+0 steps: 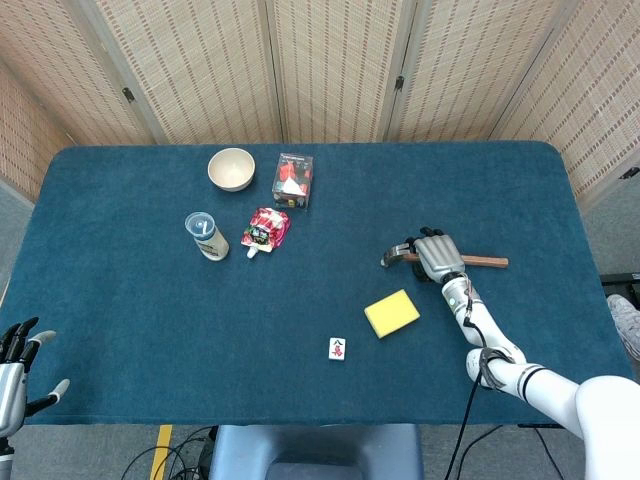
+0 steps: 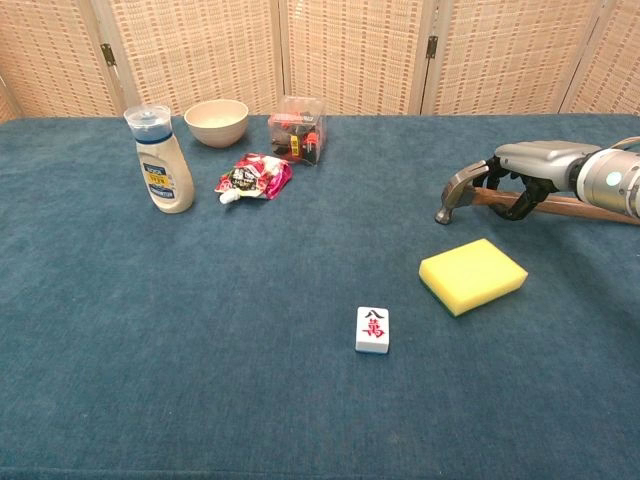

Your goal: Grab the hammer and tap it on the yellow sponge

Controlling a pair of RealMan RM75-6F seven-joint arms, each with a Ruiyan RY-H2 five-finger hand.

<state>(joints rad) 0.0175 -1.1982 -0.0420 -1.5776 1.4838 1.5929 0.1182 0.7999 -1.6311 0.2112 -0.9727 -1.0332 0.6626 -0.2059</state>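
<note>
Head view: the hammer [image 1: 445, 259] lies flat on the blue counter [image 1: 130, 300], right of centre, its metal head pointing left and its wooden handle running right. The right hand [image 1: 438, 256] sits over the handle just behind the head, fingers curled down around it; whether they have fully gripped it I cannot tell. The yellow sponge [image 1: 392, 313] lies just near and left of the hammer, apart from it. A mahjong tile [image 1: 338, 348] lies near-left of the sponge. The left hand [image 1: 14, 362] hovers at the near-left corner, fingers spread, holding nothing.

Chest view: the right hand [image 2: 528, 170] covers the hammer [image 2: 470, 194] by its head, dark fingers [image 2: 512, 199] hooked under the handle. The yellow sponge [image 2: 472, 275] rests nearer. Far left stand a bottle [image 2: 162, 161], bowl [image 2: 216, 122], pouch [image 2: 254, 177] and clear box [image 2: 297, 128].
</note>
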